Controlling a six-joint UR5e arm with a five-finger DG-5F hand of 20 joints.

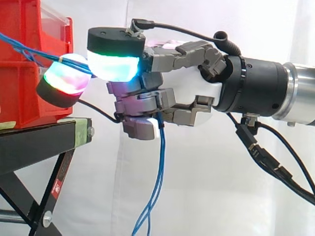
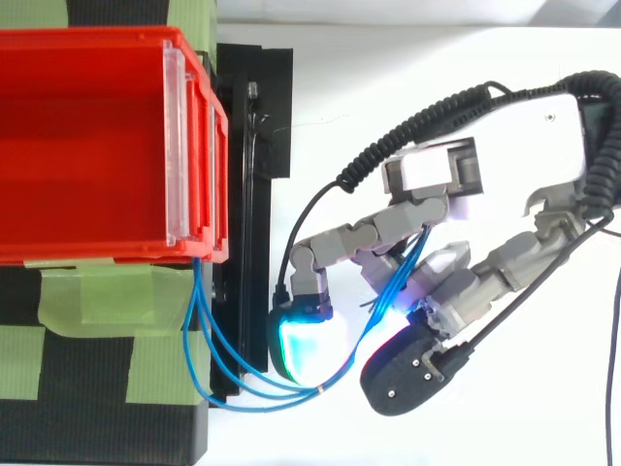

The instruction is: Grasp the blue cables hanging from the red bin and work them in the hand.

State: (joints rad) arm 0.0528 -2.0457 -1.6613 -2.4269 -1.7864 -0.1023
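Blue cables [image 1: 160, 167] run from the red bin [image 1: 24, 73] on its black stand [image 1: 34, 142] into the robot hand [image 1: 194, 91], whose fingers are curled round the bundle. Seen from the side, the strands pass between two glowing fingertips [image 1: 113, 66], cross the palm and drop free below it. From above, they leave the bin's front corner, loop outward and swing back to the hand. The anchored end lies on the bin side of the hand, and the bundle's long axis runs from bin to palm. Working the strands will likely pull against that tether, though the loop suggests some slack.
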